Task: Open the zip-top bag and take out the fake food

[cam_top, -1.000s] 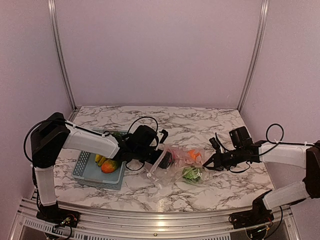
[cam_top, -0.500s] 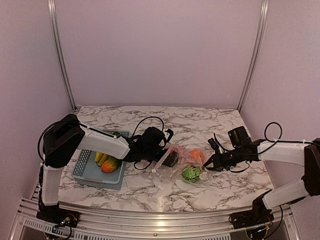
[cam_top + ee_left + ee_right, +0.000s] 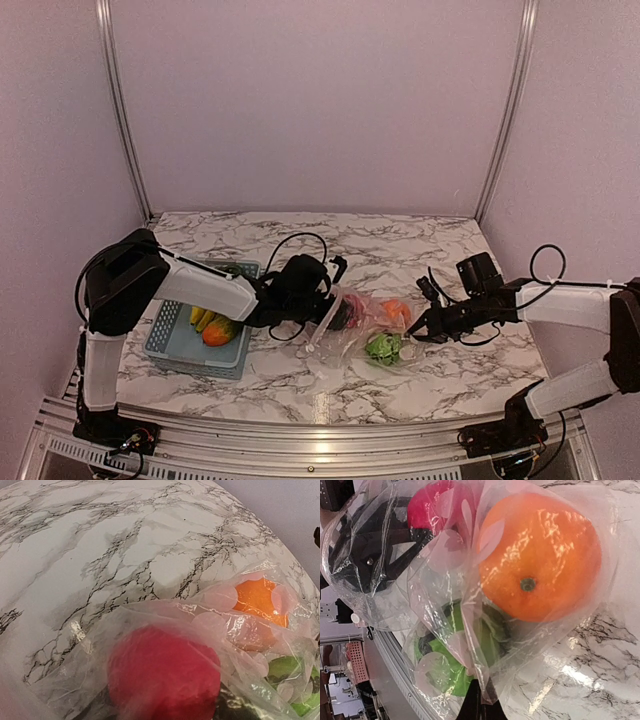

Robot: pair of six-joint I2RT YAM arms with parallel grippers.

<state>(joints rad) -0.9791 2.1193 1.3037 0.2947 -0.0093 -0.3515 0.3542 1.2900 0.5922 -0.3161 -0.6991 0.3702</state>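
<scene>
The clear zip-top bag lies on the marble table and holds fake food. Inside are an orange, a red fruit and a green piece. My left gripper reaches into the bag's mouth from the left. The red fruit sits right at its black fingers. Plastic film hides whether they touch it. My right gripper is shut on the bag's right edge, pinching a fold of plastic.
A light blue perforated basket stands at the left with a yellow banana and an orange-green piece in it. Cables loop over the left arm's wrist. The table's front rail runs just below the bag.
My left gripper has pushed rightward, deeper into the bag, up to the red fruit. The bag's mouth shifted slightly with it. My right gripper kept its pinch in place.
</scene>
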